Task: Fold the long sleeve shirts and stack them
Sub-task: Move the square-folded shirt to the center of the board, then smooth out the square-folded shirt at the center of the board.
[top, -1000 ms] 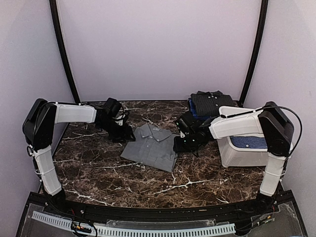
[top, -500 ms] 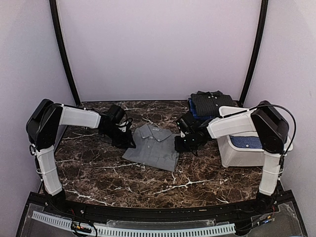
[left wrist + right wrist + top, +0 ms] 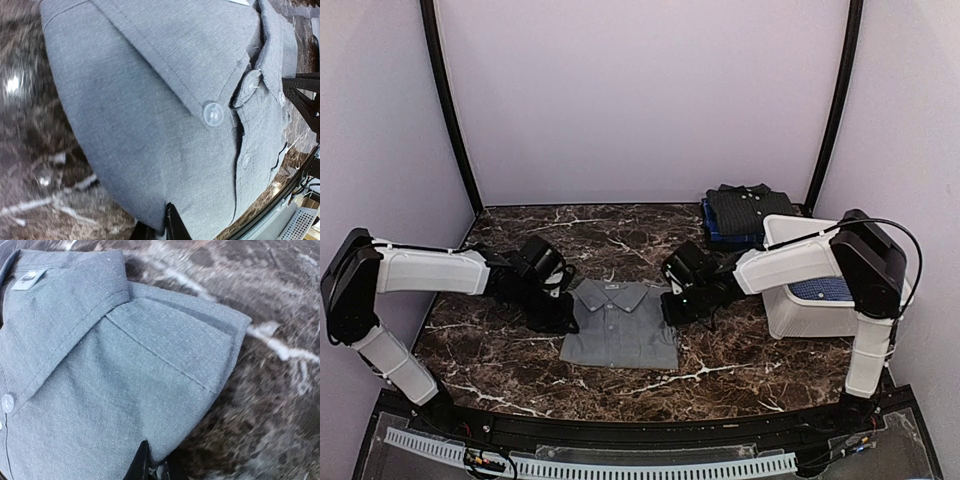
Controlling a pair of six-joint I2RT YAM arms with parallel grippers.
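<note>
Four shirts are showing: one grey shirt [image 3: 620, 325] mid-frame, two stacked shirts [image 3: 750, 210] at upper right, one blue dotted shirt [image 3: 823, 290] inside the single white tub [image 3: 788, 315].

Matt woven-cloth shirt [image 3: 620, 328] on glossy marbled table [image 3: 500, 345].

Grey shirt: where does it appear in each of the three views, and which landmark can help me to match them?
Top external: the grey shirt lies flat at the centre of the marble table, between the two arms.
Left wrist: the grey shirt fills most of the picture; the table shows at the left.
Right wrist: the grey shirt fills the left and centre; the table shows at the right.
Shared landmark: its collar.
</note>
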